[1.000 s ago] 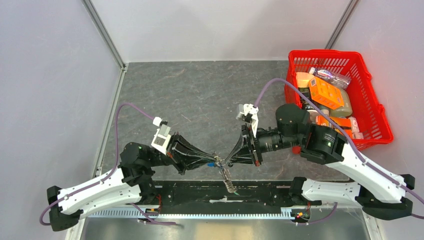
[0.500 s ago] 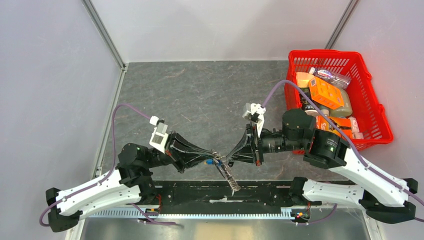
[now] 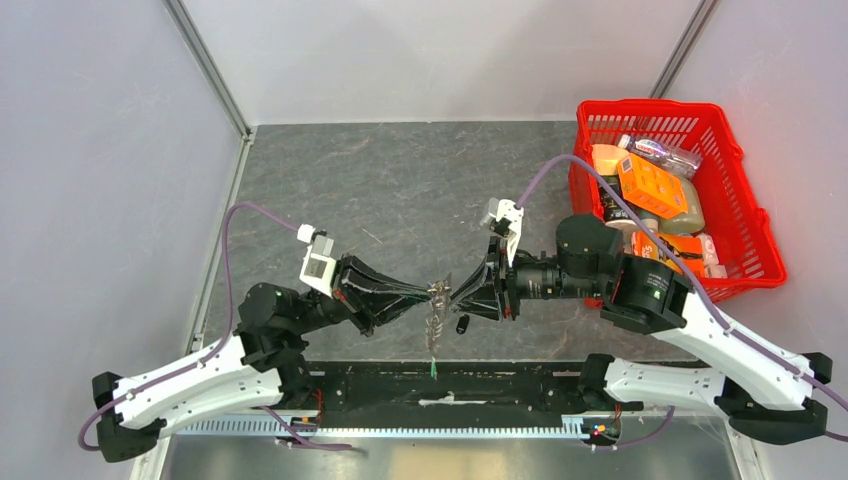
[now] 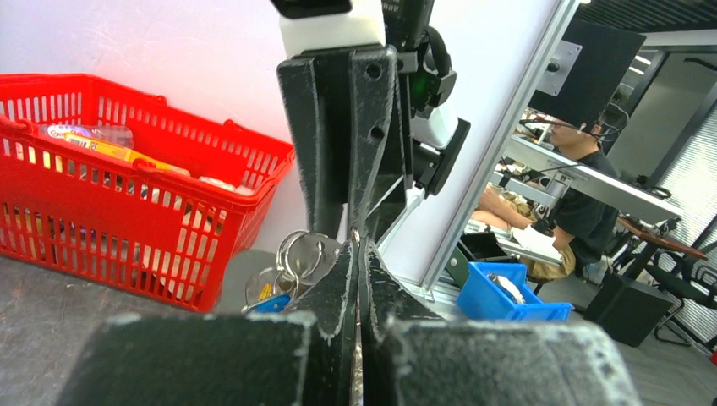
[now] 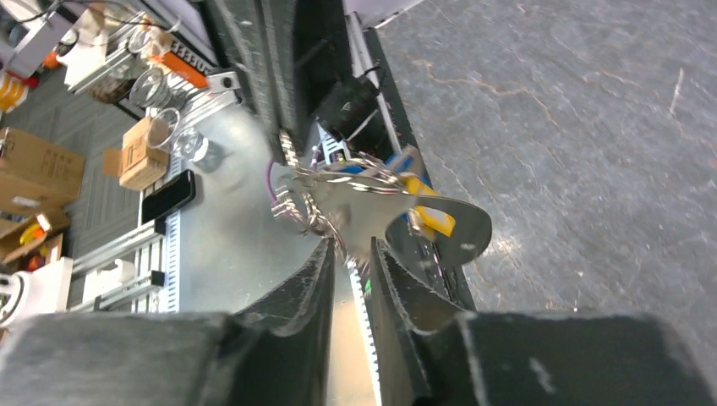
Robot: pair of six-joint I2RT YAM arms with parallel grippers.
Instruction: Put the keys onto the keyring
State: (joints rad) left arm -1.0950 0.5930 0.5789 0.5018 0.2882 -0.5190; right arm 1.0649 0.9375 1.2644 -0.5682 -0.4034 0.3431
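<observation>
Swinging round to 6 o'clock, the chain (image 3: 432, 335) hangs from the keyring (image 3: 438, 291) our left gripper (image 3: 425, 296) clamps; our right gripper (image 3: 455, 297), narrowly parted, meets the keys (image 5: 406, 211). Loosening early could spill them.

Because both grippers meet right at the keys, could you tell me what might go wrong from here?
The right gripper has its jaws slightly apart at the blade of the silver key. If that key is not threaded on the keyring, it could drop to the table. The chain and green tag dangle below the left gripper, which pinches the keyring, so a quick move may swing or snag them.
</observation>
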